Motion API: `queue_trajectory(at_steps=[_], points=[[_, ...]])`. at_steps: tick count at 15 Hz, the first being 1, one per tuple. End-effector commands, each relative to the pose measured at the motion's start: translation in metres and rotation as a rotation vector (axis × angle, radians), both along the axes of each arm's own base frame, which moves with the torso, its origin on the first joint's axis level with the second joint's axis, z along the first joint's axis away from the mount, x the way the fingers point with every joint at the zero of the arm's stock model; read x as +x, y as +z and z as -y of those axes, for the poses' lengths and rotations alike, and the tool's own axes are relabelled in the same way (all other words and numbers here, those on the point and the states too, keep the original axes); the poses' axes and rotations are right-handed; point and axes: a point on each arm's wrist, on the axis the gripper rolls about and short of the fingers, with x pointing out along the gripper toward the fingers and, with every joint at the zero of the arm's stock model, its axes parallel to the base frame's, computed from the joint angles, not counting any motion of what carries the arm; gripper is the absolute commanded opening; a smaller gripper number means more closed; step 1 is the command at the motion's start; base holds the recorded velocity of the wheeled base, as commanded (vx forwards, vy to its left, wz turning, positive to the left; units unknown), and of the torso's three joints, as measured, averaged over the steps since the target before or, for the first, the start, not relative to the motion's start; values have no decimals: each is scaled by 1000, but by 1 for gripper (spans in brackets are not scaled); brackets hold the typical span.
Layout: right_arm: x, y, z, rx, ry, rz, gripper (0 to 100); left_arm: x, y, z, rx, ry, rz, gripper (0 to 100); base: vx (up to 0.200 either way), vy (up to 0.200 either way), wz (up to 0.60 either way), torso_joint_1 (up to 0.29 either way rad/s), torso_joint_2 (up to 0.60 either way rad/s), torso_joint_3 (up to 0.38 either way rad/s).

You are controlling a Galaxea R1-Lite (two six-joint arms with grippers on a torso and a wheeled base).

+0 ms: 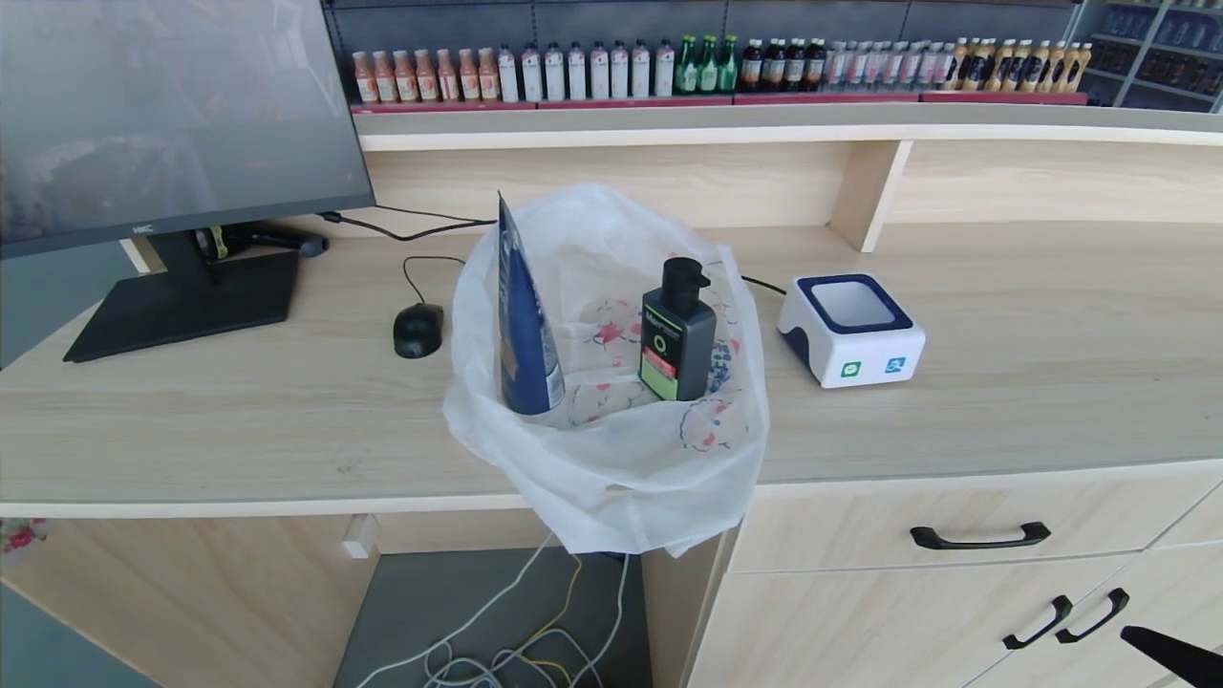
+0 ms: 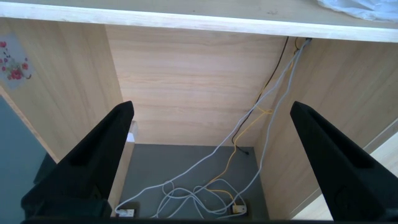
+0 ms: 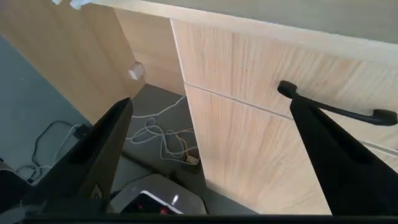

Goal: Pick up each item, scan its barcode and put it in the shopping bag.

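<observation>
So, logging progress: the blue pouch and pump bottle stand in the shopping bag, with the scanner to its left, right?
Not quite: the head view shows the scanner to the right of the shopping bag. The blue pouch and pump bottle do stand in it.

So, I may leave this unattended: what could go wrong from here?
1. The shopping bag hangs over the edge of the counter; with the pump bottle and blue pouch inside, it might slide off.
2. The left gripper and right gripper sit open in front of the counter; moving, they could snag the bag's overhang.
</observation>
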Motion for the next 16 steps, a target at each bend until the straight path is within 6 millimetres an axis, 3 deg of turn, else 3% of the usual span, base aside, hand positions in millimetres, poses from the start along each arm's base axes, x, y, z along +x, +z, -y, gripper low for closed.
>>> queue_trajectory(at_steps=[1, 3, 8, 10, 16], points=[[-32, -21, 22, 30, 0, 39, 100, 0, 0, 0, 0, 0, 0, 100, 0, 0, 0, 0, 0, 0], [-42, -35, 29, 10, 2, 23, 100, 0, 0, 0, -1, 0, 0, 100, 0, 0, 0, 0, 0, 0], [-43, -36, 28, 1, -128, 23, 100, 0, 0, 0, 0, 0, 0, 100, 0, 0, 0, 0, 0, 0], [-42, -36, 26, -18, -343, -3, 100, 0, 0, 0, -1, 0, 0, 100, 0, 0, 0, 0, 0, 0], [-52, -37, 24, 15, -609, 108, 100, 0, 0, 0, -3, 0, 0, 100, 0, 0, 0, 0, 0, 0]])
